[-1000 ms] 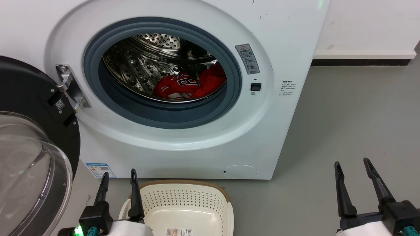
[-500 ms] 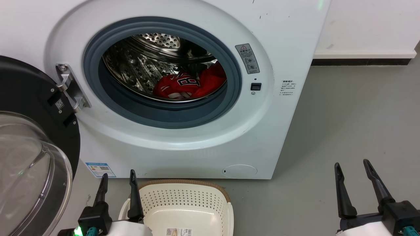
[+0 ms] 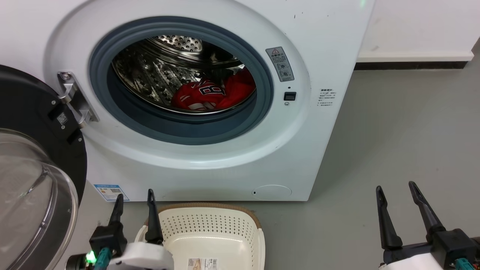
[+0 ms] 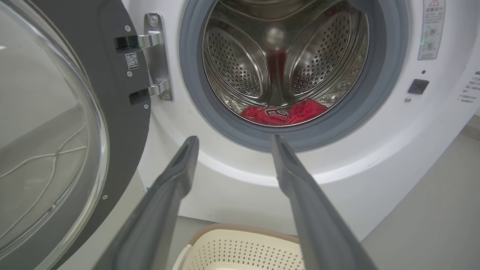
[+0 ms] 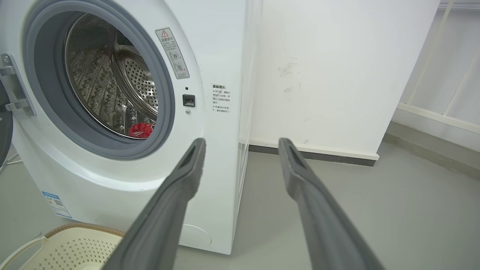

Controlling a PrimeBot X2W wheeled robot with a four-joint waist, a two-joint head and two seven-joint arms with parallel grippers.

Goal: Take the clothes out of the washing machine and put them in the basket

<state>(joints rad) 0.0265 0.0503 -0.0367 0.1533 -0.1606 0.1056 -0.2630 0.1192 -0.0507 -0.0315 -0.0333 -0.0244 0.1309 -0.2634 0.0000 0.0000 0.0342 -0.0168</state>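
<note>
The white washing machine stands with its door swung open to the left. Red clothes, a numbered jersey on top, lie at the bottom of the steel drum; they also appear as red clothes in the left wrist view and a red scrap of clothes in the right wrist view. The cream basket sits on the floor before the machine. My left gripper is open with nothing between its fingers, beside the basket's left edge. My right gripper is open with nothing in it, over the floor to the right.
Grey floor stretches right of the machine to a white wall with a dark skirting. The open glass door juts out at the left, close to my left arm. A white railing stands far right.
The head camera has shifted slightly, so the whole scene sits a little further left and higher. My left gripper's wrist has turned a little. The clothes and basket have not moved.
</note>
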